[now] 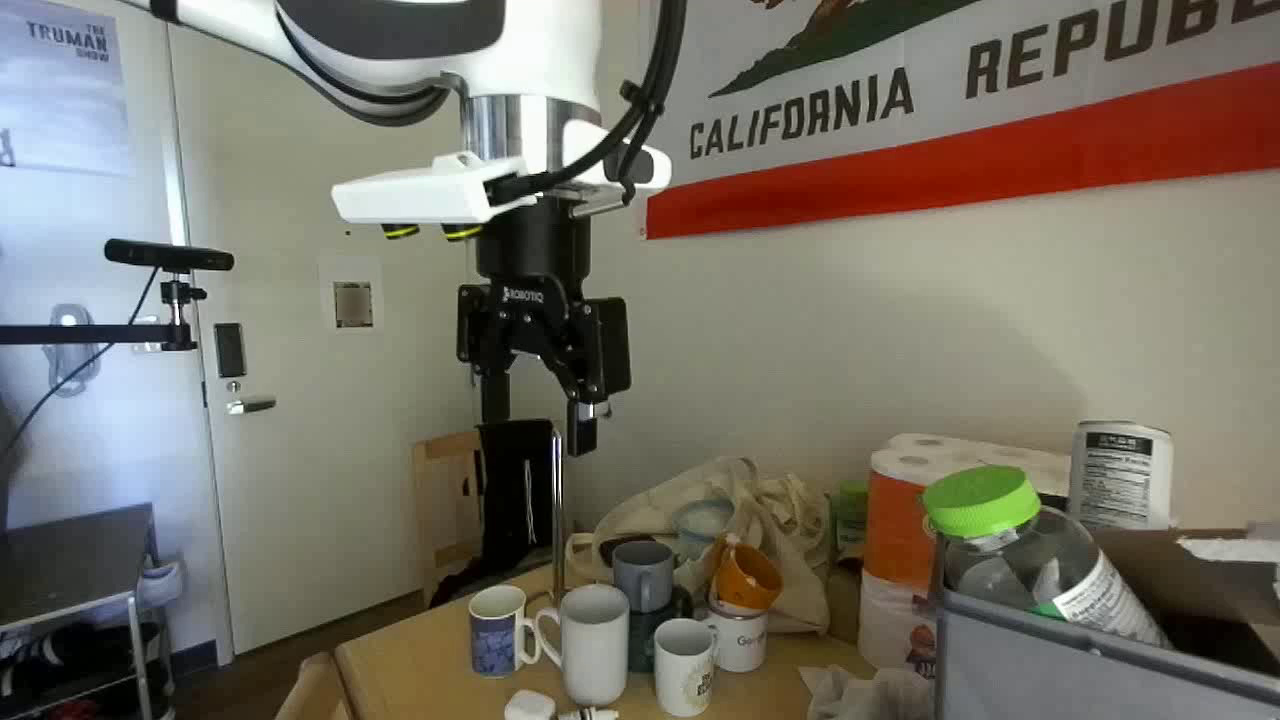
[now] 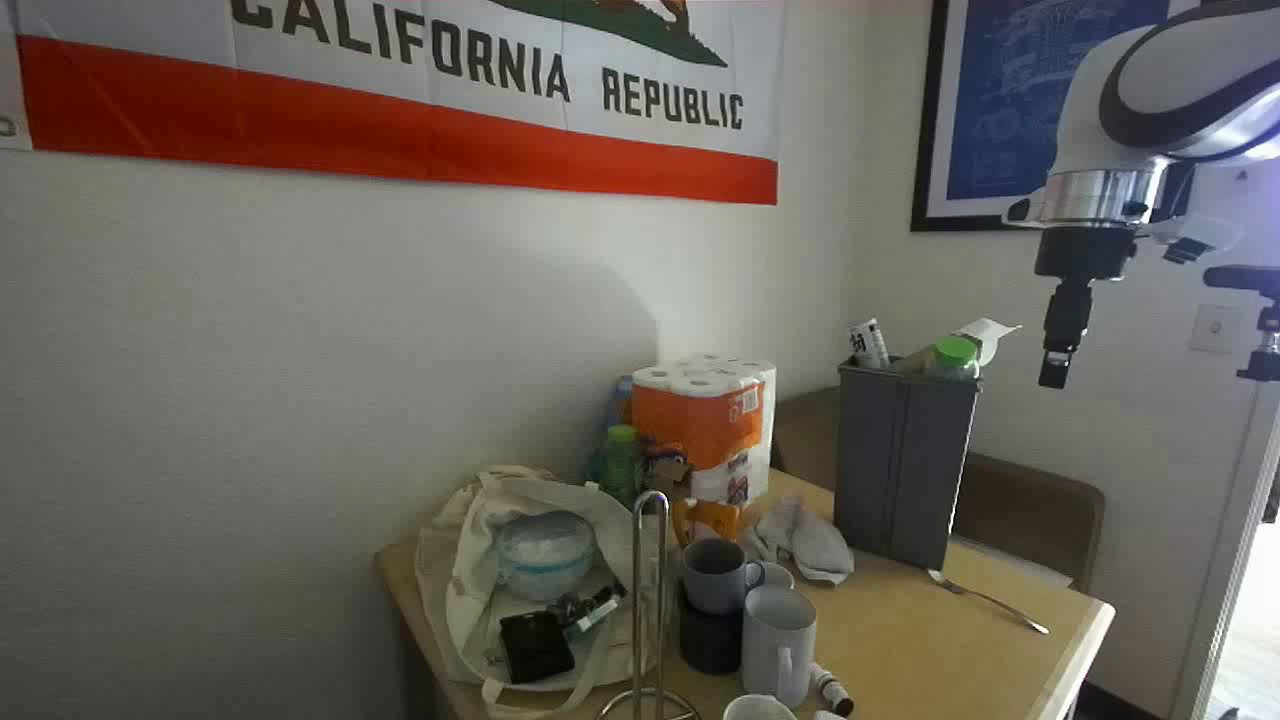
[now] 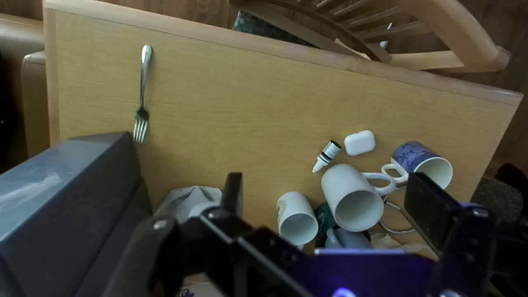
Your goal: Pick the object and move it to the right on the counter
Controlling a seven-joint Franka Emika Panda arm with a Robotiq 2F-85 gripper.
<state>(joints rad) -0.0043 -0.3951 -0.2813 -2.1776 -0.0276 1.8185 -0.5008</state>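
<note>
In an exterior view the white arm (image 1: 545, 55) reaches in from the upper left, bends, and drops through a bright metal collar (image 1: 510, 130) to the black hand (image 1: 539, 418), which points straight down (a thick black cable (image 1: 664, 55) loops down beside the collar). The hand is released: its two fingers (image 1: 583, 430) hang nearly upright and parallel, spread well apart. In an exterior view it shows almost edge-on, leaning slightly, its tips near the height of the rim of a grey bin (image 2: 890, 460). It hangs well above the desk (image 3: 231, 107), which spreads below it in the wrist view; which thing on that desk the task means, I cannot tell. Between the fingers, well below them, appear a large white mug (image 3: 344, 187) and a smaller white mug (image 3: 293, 206), close together. A small white bottle (image 3: 329, 152) and a white case (image 3: 359, 142) lie near the large white mug, and a blue-patterned mug (image 3: 412, 156) stands beside its handle, partly covered by one finger. A fork (image 3: 143, 86) lies toward one end of the desk, its tines just beside the bin.
</note>
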